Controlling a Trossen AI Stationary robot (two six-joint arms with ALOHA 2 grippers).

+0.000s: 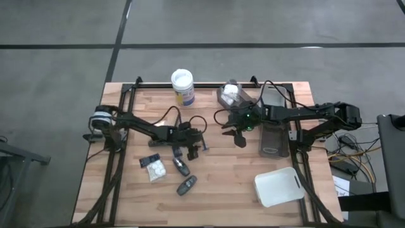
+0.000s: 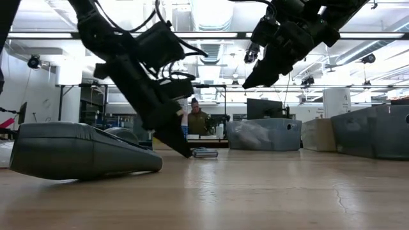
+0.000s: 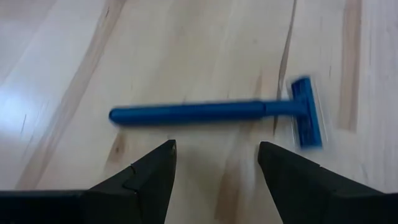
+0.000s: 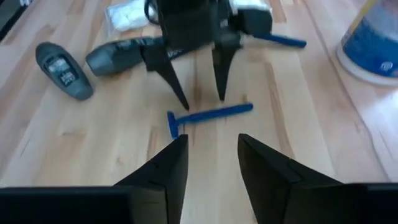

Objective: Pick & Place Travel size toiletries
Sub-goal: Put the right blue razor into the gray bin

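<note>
A blue razor (image 3: 205, 112) lies flat on the wooden table, its head (image 3: 306, 112) at one end. My left gripper (image 3: 217, 155) hangs open just short of it, slanting down, the handle lying crosswise ahead of its fingertips; the right wrist view shows its tips (image 4: 202, 99) just above the razor (image 4: 208, 115). My right gripper (image 4: 212, 155) is open, holds nothing, and hangs higher (image 1: 239, 138) toward the table's middle. Dark grey bottles (image 4: 59, 68) (image 4: 118, 56), a white packet (image 1: 154, 168) and another blue stick (image 4: 280, 40) lie around the left gripper (image 1: 197, 147).
A white-lidded jar (image 1: 182, 85) stands at the far edge. A grey tray (image 1: 272, 136) sits right of centre, and another (image 1: 231, 95) holds white packets. A white tray (image 1: 278, 187) lies near right. A dark grey bottle (image 2: 77, 150) looms close in the low view.
</note>
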